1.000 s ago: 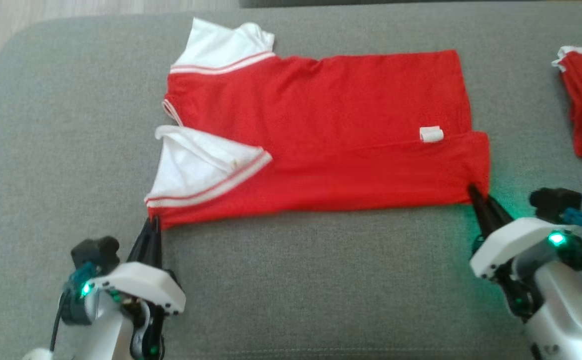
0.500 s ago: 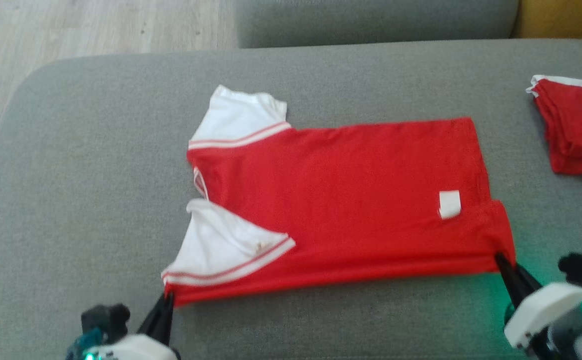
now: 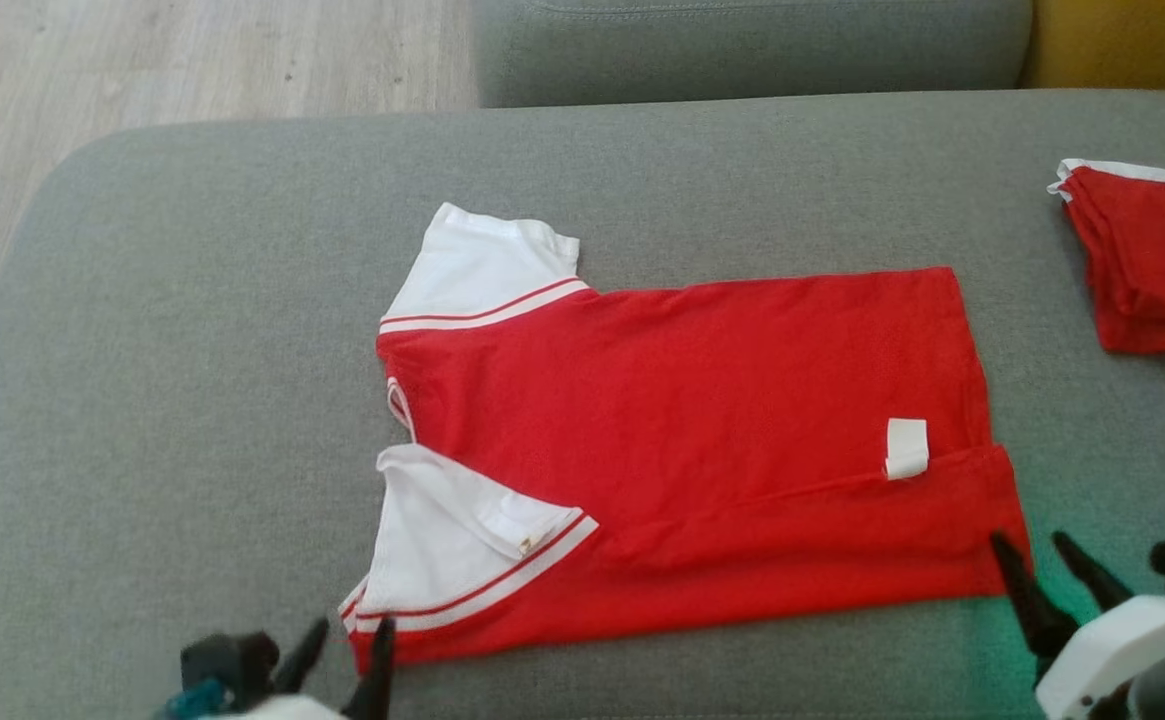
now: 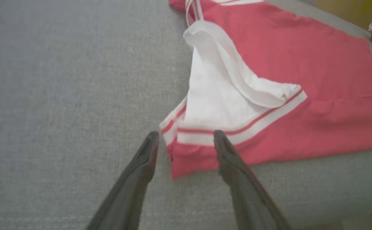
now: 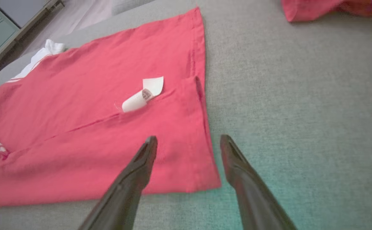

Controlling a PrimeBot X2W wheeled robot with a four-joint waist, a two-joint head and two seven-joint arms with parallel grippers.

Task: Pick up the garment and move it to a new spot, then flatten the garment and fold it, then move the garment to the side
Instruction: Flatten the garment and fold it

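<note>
The garment [image 3: 702,440] is a red shirt with white sleeves, lying spread on the grey cushion with its near long edge folded over. A white label [image 3: 906,447] sticks up near its hem. My left gripper [image 3: 350,640] stands open at the shirt's near shoulder corner [image 4: 186,156], one finger on each side of it, holding nothing. My right gripper [image 3: 1037,560] is open at the near hem corner [image 5: 205,179], which lies flat between its fingertips [image 5: 187,143]. In the right wrist view the garment [image 5: 109,121] spreads away to the left.
A second folded red garment [image 3: 1147,265] lies at the right edge of the grey cushion [image 3: 192,400]. Another grey cushion [image 3: 742,45] stands behind. Wooden floor [image 3: 142,60] shows at the far left, past the cushion's rounded edge.
Both grippers have opened and let go of the shirt's near corners, and the near edge now lies slack. The head camera has tilted up, shifting the whole picture downward.
</note>
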